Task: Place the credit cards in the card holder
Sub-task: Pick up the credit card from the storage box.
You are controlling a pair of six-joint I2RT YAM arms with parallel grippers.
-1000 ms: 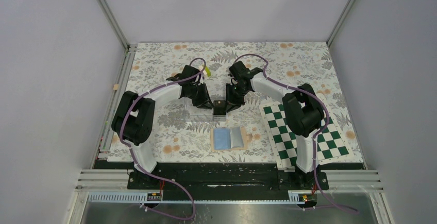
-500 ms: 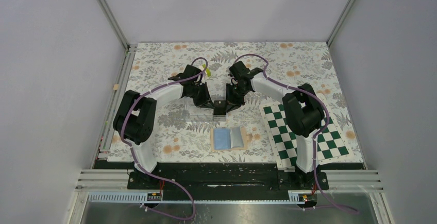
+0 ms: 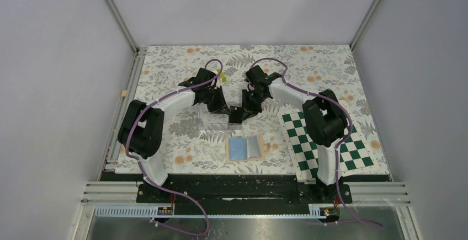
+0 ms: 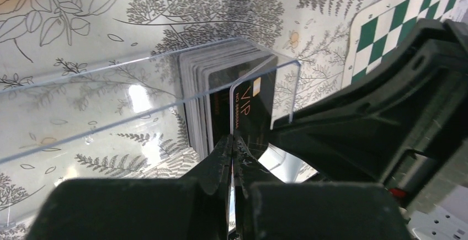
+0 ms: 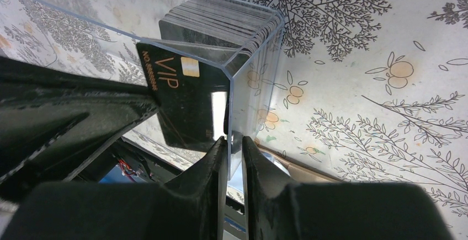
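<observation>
A clear plastic case [image 3: 212,121] lies mid-table with a stack of black credit cards [image 3: 235,116] standing at its right end. My left gripper [image 3: 225,109] is shut on one black card marked VIP [image 4: 251,107], held edge-on at the case's end, partly out of the stack [image 4: 201,85]. My right gripper [image 3: 244,110] is shut on the case's clear end wall [image 5: 234,105], right beside that card [image 5: 187,102]. The card holder [image 3: 246,148] lies open, light blue side up, on the table nearer the arm bases, apart from both grippers.
A green-white checkerboard [image 3: 325,143] lies at the right, under the right arm's elbow. The table has a floral cover [image 3: 165,74] and is fenced by metal rails at its left and near edges. The two grippers are almost touching.
My left arm has shifted slightly, its gripper rising a little and lifting the card from the stack. The right arm, the case and the card holder have not visibly moved.
</observation>
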